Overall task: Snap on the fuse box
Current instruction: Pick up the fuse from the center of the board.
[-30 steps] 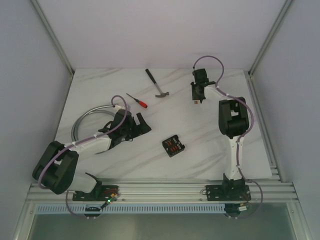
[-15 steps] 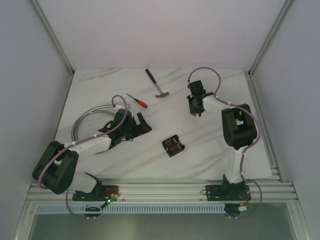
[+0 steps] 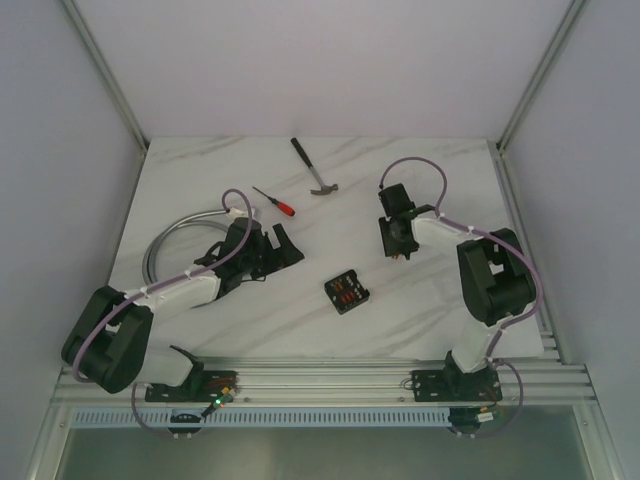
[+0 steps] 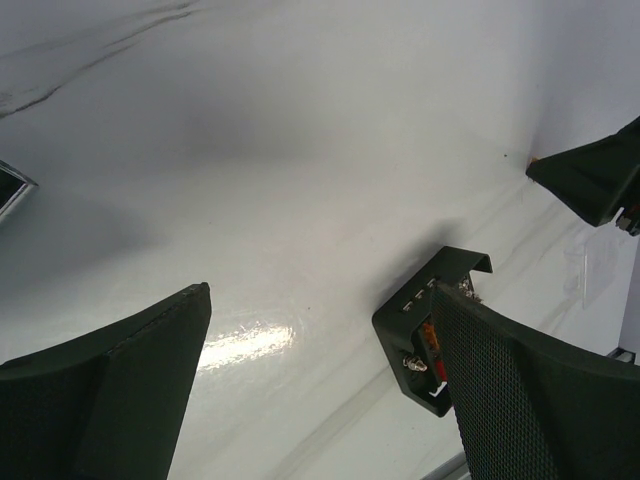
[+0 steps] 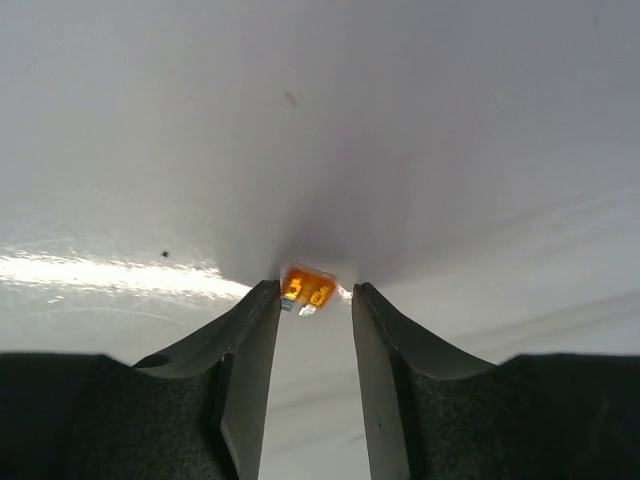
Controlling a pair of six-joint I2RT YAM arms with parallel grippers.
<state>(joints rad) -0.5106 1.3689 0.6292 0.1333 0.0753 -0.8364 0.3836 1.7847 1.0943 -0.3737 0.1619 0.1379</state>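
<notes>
A white marbled table (image 3: 420,300) carries the fuse box (image 3: 346,292), a hammer (image 3: 314,169), a red-handled screwdriver (image 3: 274,201) and a grey hose (image 3: 175,226).

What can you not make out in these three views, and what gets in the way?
- Right wrist: whether the right gripper pinches the orange fuse or just straddles it; the fingertips hide its sides.
- Left wrist: the fuse box is half hidden behind the left gripper's finger.
- Top: the box's fuses are too small to count.
</notes>
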